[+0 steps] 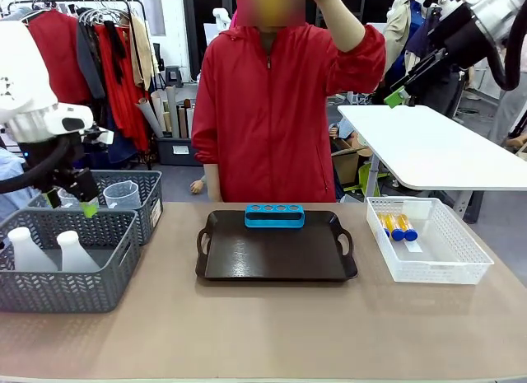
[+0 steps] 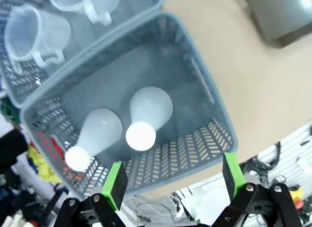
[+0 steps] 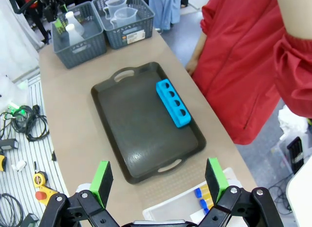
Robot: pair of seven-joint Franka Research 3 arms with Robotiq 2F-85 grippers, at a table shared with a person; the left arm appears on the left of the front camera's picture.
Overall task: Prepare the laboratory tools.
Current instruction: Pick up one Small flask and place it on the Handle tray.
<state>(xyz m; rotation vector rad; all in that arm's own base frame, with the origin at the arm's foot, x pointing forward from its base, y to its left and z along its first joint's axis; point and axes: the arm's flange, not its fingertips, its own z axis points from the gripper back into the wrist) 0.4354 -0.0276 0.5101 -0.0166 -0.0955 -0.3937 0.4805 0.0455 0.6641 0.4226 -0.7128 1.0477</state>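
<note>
The left gripper (image 2: 173, 175) is held wide open and empty above the near grey basket (image 1: 66, 292), in which two conical flasks (image 2: 146, 114) are stood. The right gripper (image 3: 158, 178) is raised high, open and empty. The blue tube rack (image 1: 274, 216) is set at the far edge of the tray (image 1: 272, 259), and orange tubes (image 1: 397, 226) are laid in the white basket (image 1: 445, 272) at the right

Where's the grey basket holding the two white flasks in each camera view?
Front view: grey basket at the lower left, on the near-left corner of the table.
Left wrist view: centre, seen from above, flasks inside.
Right wrist view: top left, at the far end.
Shared landmark: the neighbouring basket holding clear beakers, right beside it.
</note>
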